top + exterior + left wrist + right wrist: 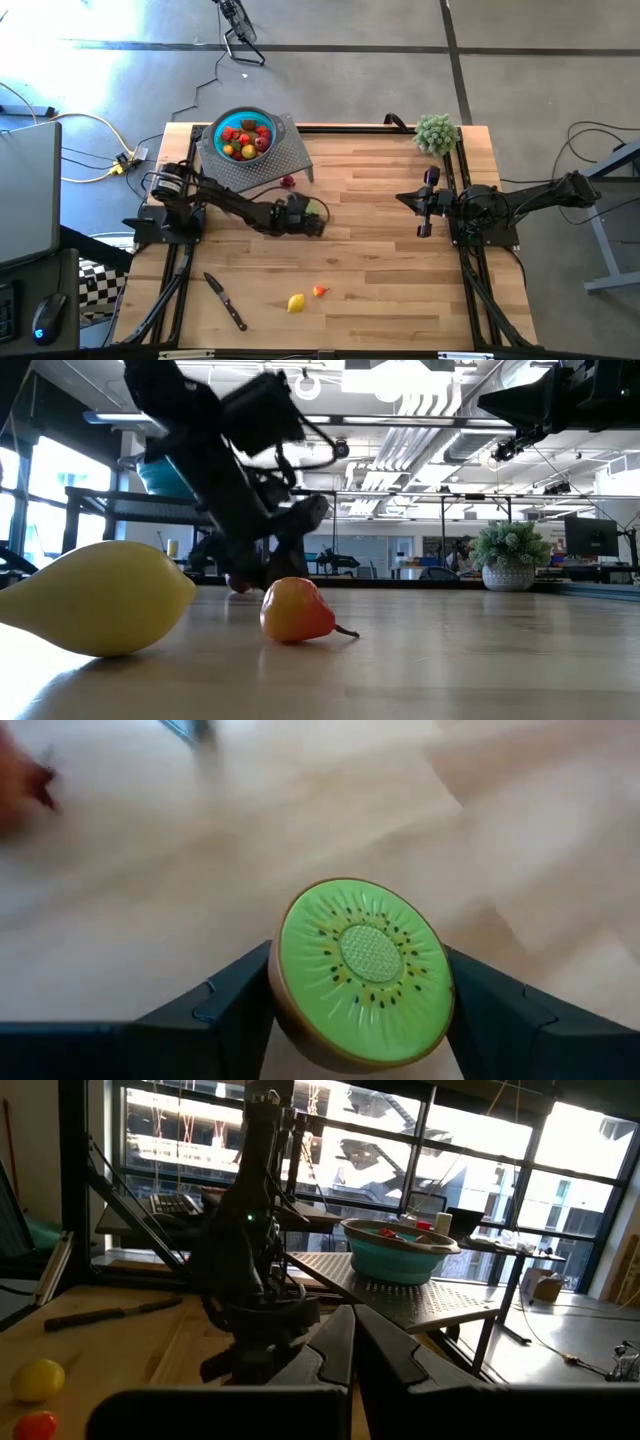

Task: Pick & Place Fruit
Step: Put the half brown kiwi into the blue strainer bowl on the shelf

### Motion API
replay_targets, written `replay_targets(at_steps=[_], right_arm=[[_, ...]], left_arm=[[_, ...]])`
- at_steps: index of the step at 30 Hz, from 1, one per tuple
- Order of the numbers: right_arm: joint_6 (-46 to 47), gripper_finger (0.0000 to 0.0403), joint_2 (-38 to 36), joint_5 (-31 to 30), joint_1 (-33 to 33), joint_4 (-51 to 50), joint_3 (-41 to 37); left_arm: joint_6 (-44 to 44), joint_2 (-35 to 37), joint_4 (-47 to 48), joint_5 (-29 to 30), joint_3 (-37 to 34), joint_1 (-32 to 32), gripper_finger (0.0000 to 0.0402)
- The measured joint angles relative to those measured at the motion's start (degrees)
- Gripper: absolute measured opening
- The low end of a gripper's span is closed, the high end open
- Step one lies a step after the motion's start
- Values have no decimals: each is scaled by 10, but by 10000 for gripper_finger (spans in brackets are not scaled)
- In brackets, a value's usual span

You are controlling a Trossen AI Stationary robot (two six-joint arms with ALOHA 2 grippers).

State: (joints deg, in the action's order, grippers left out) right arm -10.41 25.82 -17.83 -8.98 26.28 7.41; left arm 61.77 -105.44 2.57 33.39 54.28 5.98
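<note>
Left end effector clamps a round lime-green plastic kiwi half by its sides, evidently for carrying to the teal bowl; right end effector waits, fingers together.

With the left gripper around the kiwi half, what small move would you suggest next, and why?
Probably lift it straight up. The left gripper has its fingers against both sides of the kiwi half, which looks low over the table. The teal bowl sits raised on a metal stand, so height is needed first.
</note>
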Motion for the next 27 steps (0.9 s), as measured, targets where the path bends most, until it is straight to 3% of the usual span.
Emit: replay_targets(at_steps=[11,19,27], right_arm=[[-1,2,0,0,0,-1,0],[-1,2,0,0,0,-1,0],[1,2,0,0,0,-2,0]], left_arm=[[-144,13,28,7,118,37,235],[-216,18,214,32,240,42,235],[-255,19,474,139,383,41,235]])
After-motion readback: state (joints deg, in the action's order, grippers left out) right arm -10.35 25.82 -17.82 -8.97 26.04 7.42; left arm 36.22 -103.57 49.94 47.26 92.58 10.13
